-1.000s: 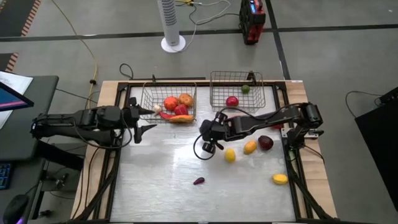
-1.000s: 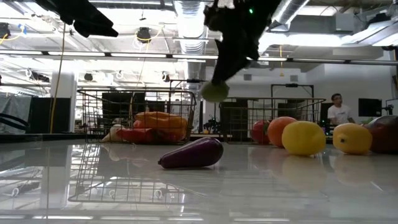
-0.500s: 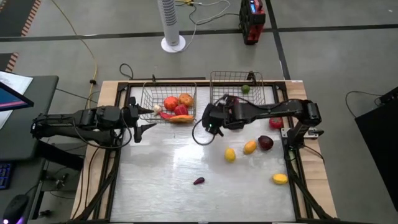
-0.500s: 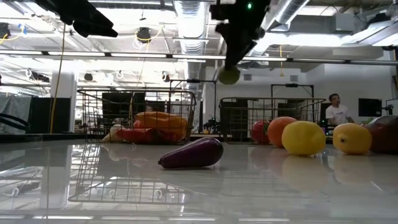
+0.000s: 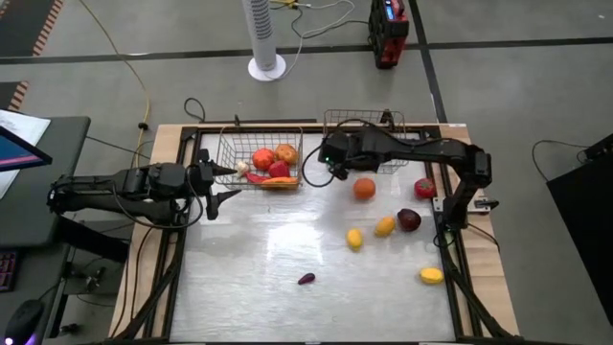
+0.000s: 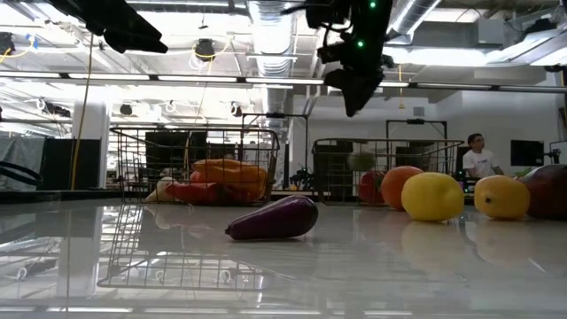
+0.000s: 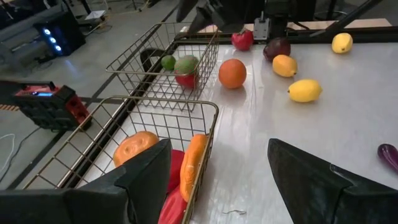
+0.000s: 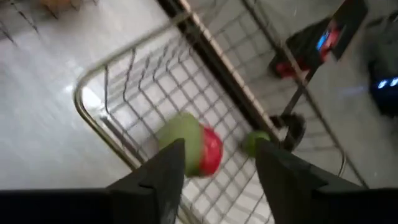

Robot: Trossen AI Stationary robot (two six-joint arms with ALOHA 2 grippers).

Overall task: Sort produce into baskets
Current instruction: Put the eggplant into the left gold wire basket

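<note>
1. We can read no brand, label or writing on anything in view.
2. Nearest the front edge, a purple eggplant lies alone; a yellow lemon lies well to its right.
3. Mid-table, another lemon, a yellow-orange fruit and a dark plum sit in a loose row.
4. Behind them an orange and a red fruit rest on the bare table.
5. The left gripper hovers just beside the left basket, its fingers apart and empty; that basket holds red and orange produce.
6. The right gripper hangs over the near-left corner of the right basket, fingers apart, gripping nothing.
7. Just beyond those fingers a green piece is dropping into the basket above a red one; a small lime sits farther back.
8. In the low view, a person stands far behind the table.
</note>
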